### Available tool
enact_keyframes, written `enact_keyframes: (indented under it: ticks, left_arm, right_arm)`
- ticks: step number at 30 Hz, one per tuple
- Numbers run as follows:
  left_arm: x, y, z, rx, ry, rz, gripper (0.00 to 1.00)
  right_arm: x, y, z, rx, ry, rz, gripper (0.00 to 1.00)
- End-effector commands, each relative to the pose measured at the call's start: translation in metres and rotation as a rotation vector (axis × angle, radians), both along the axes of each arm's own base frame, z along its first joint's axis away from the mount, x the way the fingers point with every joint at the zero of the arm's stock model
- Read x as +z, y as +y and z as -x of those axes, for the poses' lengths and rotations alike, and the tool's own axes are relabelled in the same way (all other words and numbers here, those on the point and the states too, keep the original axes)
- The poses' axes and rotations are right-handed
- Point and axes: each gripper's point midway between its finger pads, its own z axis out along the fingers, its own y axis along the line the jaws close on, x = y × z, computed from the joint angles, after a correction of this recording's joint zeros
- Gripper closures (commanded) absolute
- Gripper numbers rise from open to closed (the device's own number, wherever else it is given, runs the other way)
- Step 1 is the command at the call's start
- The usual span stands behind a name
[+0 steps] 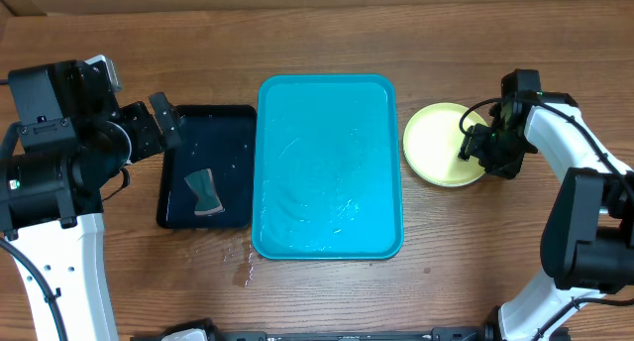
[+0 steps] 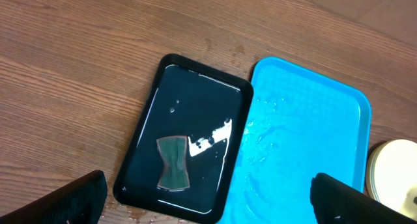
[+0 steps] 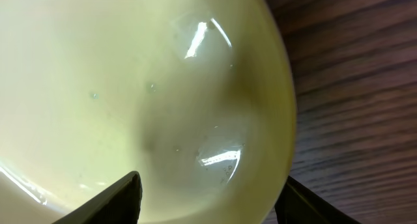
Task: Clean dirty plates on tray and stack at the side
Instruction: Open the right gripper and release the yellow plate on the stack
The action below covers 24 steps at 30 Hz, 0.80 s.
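The turquoise tray (image 1: 330,232) lies in the middle of the table, wet, with no plate on it; it also shows in the left wrist view (image 2: 306,120). A yellow-green plate (image 1: 436,143) rests on the table just right of the tray and fills the right wrist view (image 3: 130,87), glossy with water drops. I cannot tell whether other plates lie under it; no light blue plate shows. My right gripper (image 1: 474,145) is low over the plate's right edge, its open fingers (image 3: 208,201) straddling the rim. My left gripper (image 1: 164,123) is open and empty (image 2: 208,204) above the black tray.
A smaller black tray (image 1: 233,118) holding water and a dark green sponge (image 1: 206,192) lies left of the turquoise tray; both show in the left wrist view (image 2: 195,81), (image 2: 173,162). Water drops sit on the wood near the trays' front edge (image 1: 243,267).
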Motion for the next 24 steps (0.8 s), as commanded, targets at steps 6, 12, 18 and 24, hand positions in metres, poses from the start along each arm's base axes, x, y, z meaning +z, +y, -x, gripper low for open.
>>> enact_keyframes:
  ticks: [6,12,18,24]
  left_arm:
    - [0.004,0.002,-0.001,0.017,-0.01,0.001,0.0]
    - [0.004,0.002,-0.001,0.017,-0.011,0.001,0.0]
    - [0.004,0.002,-0.001,0.017,-0.011,0.001,0.0]
    - [0.004,0.002,-0.002,0.017,-0.01,0.001,0.0]
  right_arm:
    - [0.013,0.012,-0.001,0.071,-0.045,-0.059,0.33]
    - [0.013,0.013,0.0,0.096,-0.042,-0.063,0.33]
    - [0.013,0.003,-0.002,0.093,-0.041,-0.003,0.32]
    - [0.062,0.001,-0.027,0.098,-0.097,0.001,0.25]
